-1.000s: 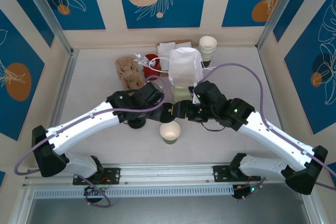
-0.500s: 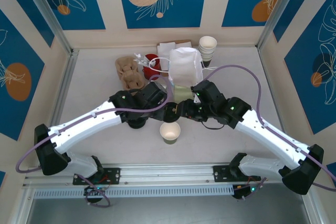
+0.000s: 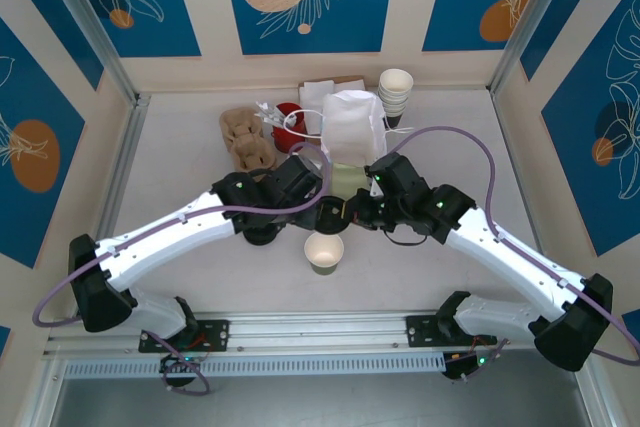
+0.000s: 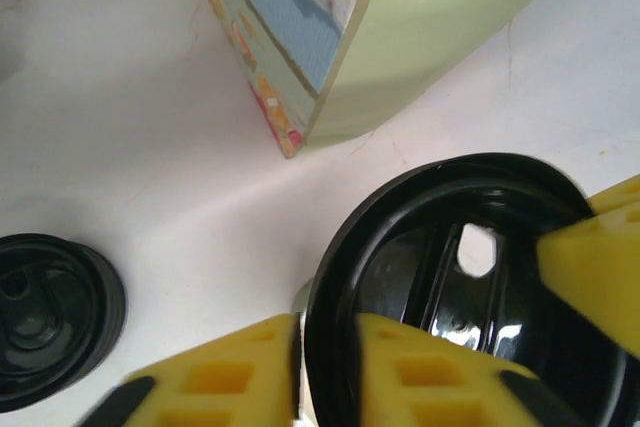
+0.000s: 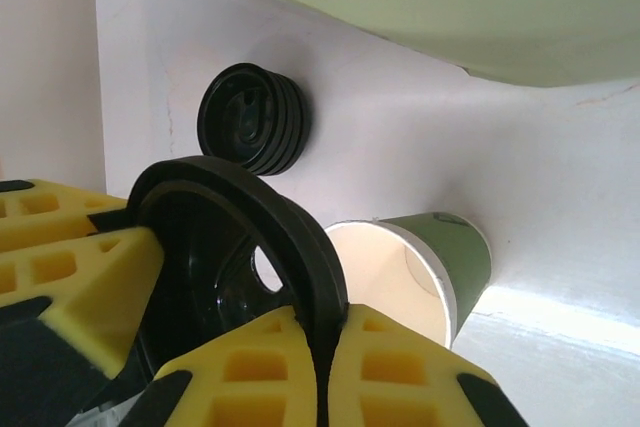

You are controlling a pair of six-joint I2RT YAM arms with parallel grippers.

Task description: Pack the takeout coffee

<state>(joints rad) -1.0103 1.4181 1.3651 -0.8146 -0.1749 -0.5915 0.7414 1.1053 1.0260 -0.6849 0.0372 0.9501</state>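
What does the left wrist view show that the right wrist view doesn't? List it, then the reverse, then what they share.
Left wrist adds: the patterned blue side of the paper bag, meeting its pale green face at a corner.
Right wrist adds: the lidless olive-green cup, cream inside, just past the held lid.
Shared: the black lid, pinched at its rim by the left hand and the right hand; the stack of black lids; and the bag's pale green face.

A lab test booth dressed as a café counter — aluminium framing [image 3: 85,22], blue leaf-print wall panels [image 3: 340,17], a white table [image 3: 180,157] stocked with stacked paper cups [image 3: 396,92] and cup carriers [image 3: 245,139].
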